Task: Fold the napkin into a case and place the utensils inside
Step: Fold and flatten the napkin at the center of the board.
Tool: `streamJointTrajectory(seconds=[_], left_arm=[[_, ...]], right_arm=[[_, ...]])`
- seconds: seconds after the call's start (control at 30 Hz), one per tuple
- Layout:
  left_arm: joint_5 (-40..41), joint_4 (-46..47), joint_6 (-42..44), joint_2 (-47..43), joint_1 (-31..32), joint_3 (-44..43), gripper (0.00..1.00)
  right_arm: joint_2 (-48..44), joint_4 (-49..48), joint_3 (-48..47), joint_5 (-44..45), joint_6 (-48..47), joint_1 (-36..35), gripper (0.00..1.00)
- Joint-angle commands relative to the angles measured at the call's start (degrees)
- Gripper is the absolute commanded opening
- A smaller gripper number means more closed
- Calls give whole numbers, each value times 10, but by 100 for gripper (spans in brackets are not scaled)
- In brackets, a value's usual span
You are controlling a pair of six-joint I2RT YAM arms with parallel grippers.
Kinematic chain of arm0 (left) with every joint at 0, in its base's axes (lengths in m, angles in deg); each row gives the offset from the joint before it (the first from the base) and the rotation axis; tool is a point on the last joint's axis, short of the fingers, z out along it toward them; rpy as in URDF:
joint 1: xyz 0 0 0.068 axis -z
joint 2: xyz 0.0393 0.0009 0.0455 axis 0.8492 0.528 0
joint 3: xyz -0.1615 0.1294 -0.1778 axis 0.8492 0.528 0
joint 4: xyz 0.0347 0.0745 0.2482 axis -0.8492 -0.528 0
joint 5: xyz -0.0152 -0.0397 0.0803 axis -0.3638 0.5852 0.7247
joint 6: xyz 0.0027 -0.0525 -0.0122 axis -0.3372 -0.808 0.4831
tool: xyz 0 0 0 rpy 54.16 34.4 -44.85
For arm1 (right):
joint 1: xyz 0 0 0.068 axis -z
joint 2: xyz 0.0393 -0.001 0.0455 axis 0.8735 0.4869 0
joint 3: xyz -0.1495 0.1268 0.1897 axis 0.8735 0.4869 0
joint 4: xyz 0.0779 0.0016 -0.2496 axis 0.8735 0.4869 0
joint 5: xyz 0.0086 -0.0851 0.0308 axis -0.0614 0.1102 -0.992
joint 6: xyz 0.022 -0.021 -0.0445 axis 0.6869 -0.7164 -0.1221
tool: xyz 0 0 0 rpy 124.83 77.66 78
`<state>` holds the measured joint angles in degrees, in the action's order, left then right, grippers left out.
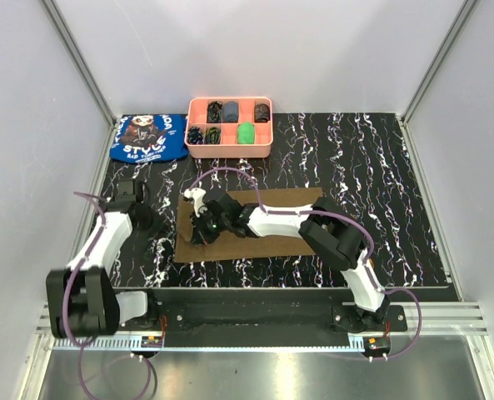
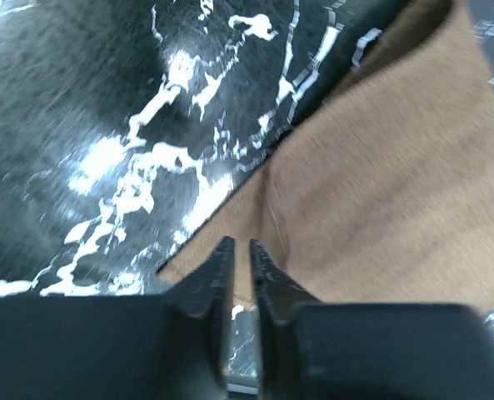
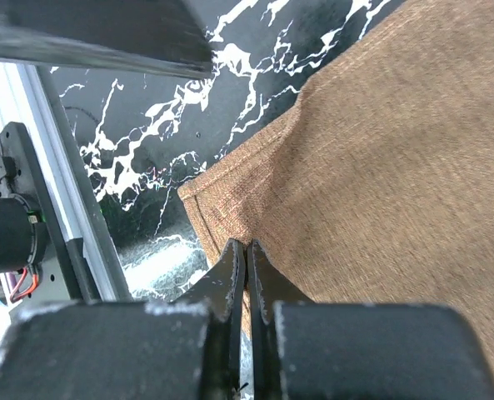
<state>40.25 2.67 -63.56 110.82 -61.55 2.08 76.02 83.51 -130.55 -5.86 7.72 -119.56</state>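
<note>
**Napkin.** The napkin is an olive-brown cloth lying on the black, white-veined table, left of centre. Its long sides run left to right, slightly skewed to the table edge. Most of the cloth lies flat. In the right wrist view, the part of the napkin next to the fingertips rises in a shallow ridge towards them. A stitched hem is visible along the nearest edge.

**Right arm.** The right arm reaches from its base at the near right across the napkin to the cloth's left end. The right fingers are pressed together with no gap. They pinch the napkin a little in from its hemmed edge, close to a corner.

**Left arm.** The left arm extends along the left side of the table and ends just beside the napkin's left edge. The left fingers are almost closed, parted only by a narrow slit. Nothing is visibly gripped between them. A corner of the napkin lies directly ahead of the tips. This view is blurred, so contact with the cloth cannot be determined.

**Other items.** A pink compartment tray holding small dark and green items stands at the far edge of the table. A blue cloth with white lettering lies just beside the tray, on its left. Both are well apart from the napkin.
</note>
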Motion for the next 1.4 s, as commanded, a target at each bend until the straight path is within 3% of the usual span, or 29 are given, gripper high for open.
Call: streamJointTrajectory(seconds=[0.0, 0.17, 0.5, 0.67, 0.7, 0.73, 0.8, 0.83, 0.93, 1.07, 1.2, 1.37], left_arm=[[-38, 74, 8, 75, -6, -50, 9], [-45, 80, 16, 117, -8, -99, 5], [-33, 52, 37, 66, -36, -81, 8], [-46, 41, 46, 46, -46, -79, 11], [-51, 41, 49, 41, -46, -79, 12], [-57, 40, 51, 38, -46, -77, 13], [-79, 40, 53, 20, -45, -68, 14], [-86, 40, 55, 12, -45, -56, 15], [-110, 42, 62, -19, -35, -24, 19], [-123, 40, 59, -41, -4, 14, 19], [-71, 41, 21, -45, 96, 48, 19], [-28, 41, -23, -43, 137, 93, 12]], right_arm=[[-52, -13, -2, -6, 4, 11, 0], [-15, 2, -28, -54, 11, 12, 0], [75, 63, -113, -206, 39, 8, 2], [92, 64, -116, -244, 55, 8, 20], [91, 63, -118, -249, 63, 10, 36], [87, 64, -118, -255, 69, 11, 38], [60, 64, -107, -250, 84, 21, 41], [45, 61, -97, -249, 91, 28, 52], [-25, 56, -42, -239, 120, 61, 64], [-147, 67, 90, -165, 171, 136, 64], [-246, 115, 222, -84, 232, 231, 58], [-346, 239, 317, 51, 225, 299, 51]])
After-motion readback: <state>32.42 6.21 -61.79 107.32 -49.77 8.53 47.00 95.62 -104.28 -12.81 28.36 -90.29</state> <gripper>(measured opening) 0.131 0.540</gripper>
